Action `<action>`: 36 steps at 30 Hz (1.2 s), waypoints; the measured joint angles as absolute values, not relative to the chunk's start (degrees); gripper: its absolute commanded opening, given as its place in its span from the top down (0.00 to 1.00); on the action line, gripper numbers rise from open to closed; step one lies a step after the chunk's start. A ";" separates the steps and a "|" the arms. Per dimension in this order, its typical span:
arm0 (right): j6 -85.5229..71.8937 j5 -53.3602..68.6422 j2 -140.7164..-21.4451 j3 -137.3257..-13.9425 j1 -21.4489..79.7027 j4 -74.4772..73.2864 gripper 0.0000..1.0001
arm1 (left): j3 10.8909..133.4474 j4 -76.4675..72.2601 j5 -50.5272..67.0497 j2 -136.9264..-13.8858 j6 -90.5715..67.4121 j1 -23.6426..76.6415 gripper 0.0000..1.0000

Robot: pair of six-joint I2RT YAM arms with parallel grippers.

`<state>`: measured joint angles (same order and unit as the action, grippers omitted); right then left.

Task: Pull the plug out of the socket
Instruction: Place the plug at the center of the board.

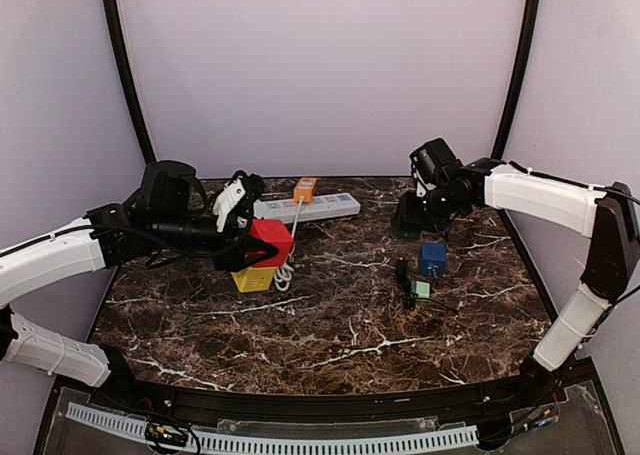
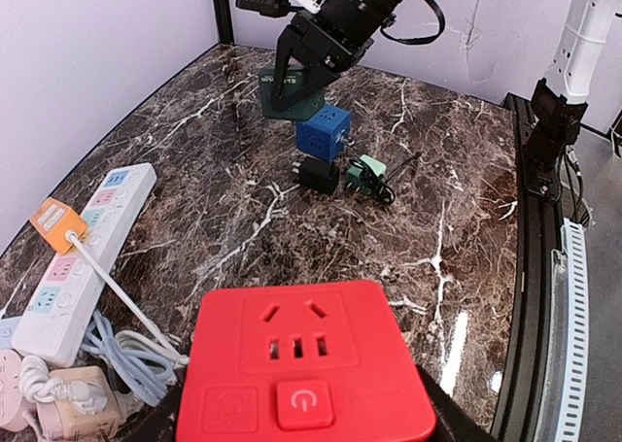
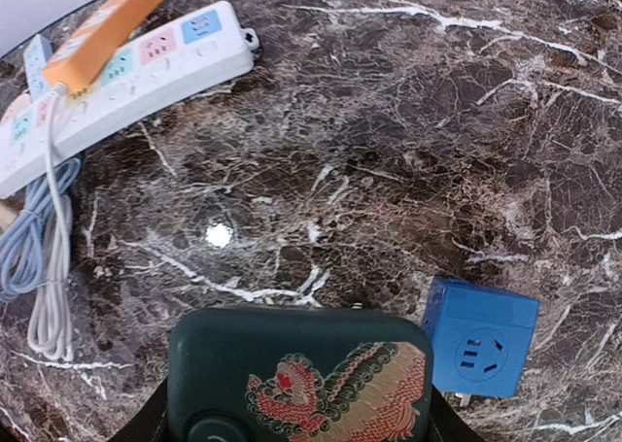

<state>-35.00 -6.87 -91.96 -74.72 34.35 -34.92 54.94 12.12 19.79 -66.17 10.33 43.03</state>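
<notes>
Between the fingers of the left gripper point(image 1: 245, 237) we see a red socket cube point(image 2: 309, 369), clamped from both sides and held up off the table point(image 1: 330, 325), its socket face and power button turned toward the wrist camera. Just below that gripper sits a yellow cube point(image 1: 253, 278), and beside it lie loose cables point(image 2: 126, 350). Beyond the left gripper, toward the back wall, a white power strip point(image 1: 310, 209) lies flat with an orange plug point(image 1: 305, 188) seated in it, a white cord trailing from the plug back toward the red cube. Well apart, across the table, the right gripper point(image 1: 415, 215) grips a dark green socket cube point(image 3: 301, 379) with a dragon pattern on its face, and we see it lifted clear of the marble. Just nearer than the right gripper, a blue socket cube point(image 1: 432, 257) stands on the table. A black plug point(image 2: 319, 175) lies a little apart from the blue cube. A small green plug point(image 2: 369, 175) lies just beside the black one.
</notes>
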 measured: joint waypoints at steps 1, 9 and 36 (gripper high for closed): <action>-34.22 -6.57 -93.51 -75.40 33.58 -35.31 1.00 | 54.92 12.12 19.73 -66.19 10.33 43.03 0.99; -30.20 -3.77 -100.49 -77.73 30.35 -37.43 0.97 | 54.92 12.14 19.51 -66.19 10.35 43.99 0.99; -26.98 -1.19 -110.48 -81.73 27.99 -38.94 0.43 | 54.92 12.60 18.98 -66.19 11.40 45.84 0.99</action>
